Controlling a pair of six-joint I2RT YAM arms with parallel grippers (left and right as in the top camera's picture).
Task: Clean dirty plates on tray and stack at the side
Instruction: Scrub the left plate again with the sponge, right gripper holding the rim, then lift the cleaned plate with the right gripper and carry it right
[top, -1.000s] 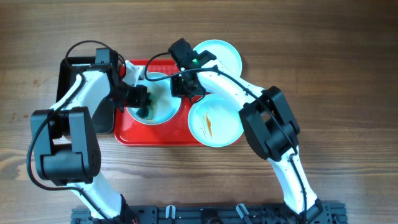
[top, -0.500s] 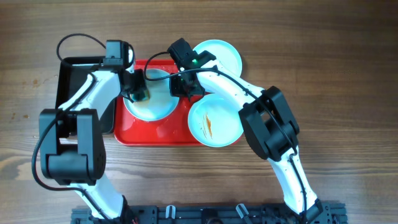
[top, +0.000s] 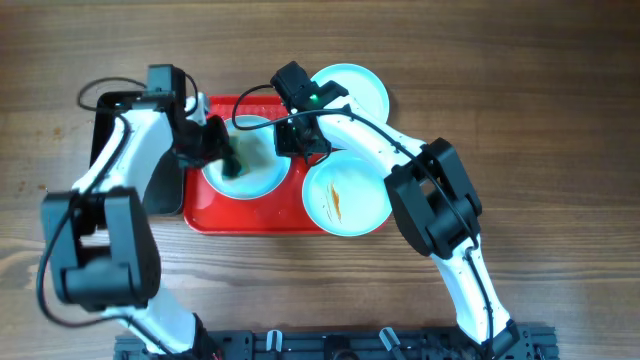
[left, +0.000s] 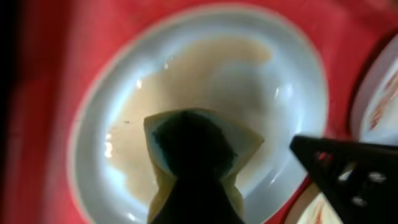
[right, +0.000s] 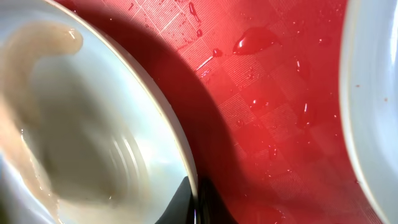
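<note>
On the red tray (top: 250, 215) lie two plates. The left plate (top: 265, 178) is smeared with pale beige film, clear in the left wrist view (left: 205, 68). My left gripper (top: 228, 158) is shut on a yellow-green sponge (left: 249, 142) pressed onto that plate. My right gripper (top: 291, 140) is shut on this plate's right rim, seen pinched in the right wrist view (right: 194, 200). The second plate (top: 345, 195) has orange-brown streaks. A third, clean plate (top: 352, 88) lies partly over the tray's far right corner.
A black tray (top: 110, 108) sits left of the red tray, under my left arm. The red tray floor is wet with droplets (right: 255, 40). Bare wooden table (top: 540, 150) surrounds the trays.
My left gripper moved the sponge from the plate's lower left to its upper left edge, then back toward the middle. The right gripper and the plates have not moved.
</note>
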